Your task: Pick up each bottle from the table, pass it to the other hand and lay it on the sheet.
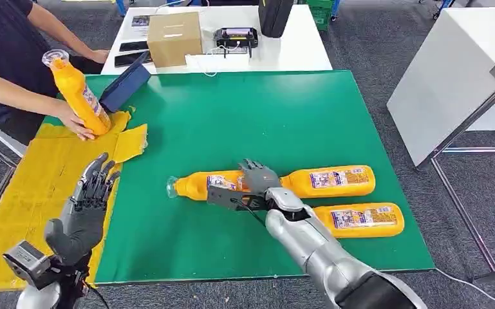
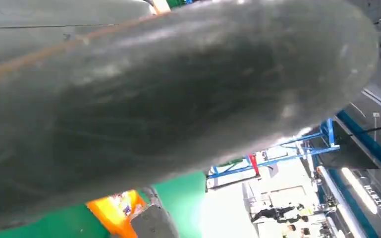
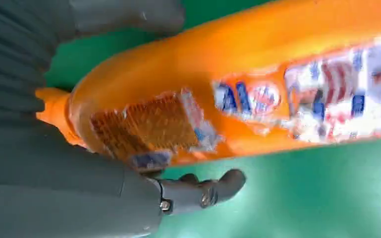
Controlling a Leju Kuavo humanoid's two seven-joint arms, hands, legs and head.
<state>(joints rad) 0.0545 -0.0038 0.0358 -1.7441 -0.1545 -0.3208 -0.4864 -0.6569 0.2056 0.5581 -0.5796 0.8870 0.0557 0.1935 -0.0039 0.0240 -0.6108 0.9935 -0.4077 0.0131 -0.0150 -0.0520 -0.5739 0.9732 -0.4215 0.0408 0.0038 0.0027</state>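
Orange bottle (image 1: 201,185) lies on green mat (image 1: 244,116), cap toward yellow sheet (image 1: 32,187). My right hand (image 1: 255,183) sits over its body, fingers and thumb either side, grip closed. Step: pickup. My left hand (image 1: 85,209) waits over sheet, fingers spread, holding nothing. Next: lift, carry toward left hand. Two more bottles just beyond right hand.

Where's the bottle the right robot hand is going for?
Head view: bottle lies centre on the green mat, under the right robot hand, left of two others.
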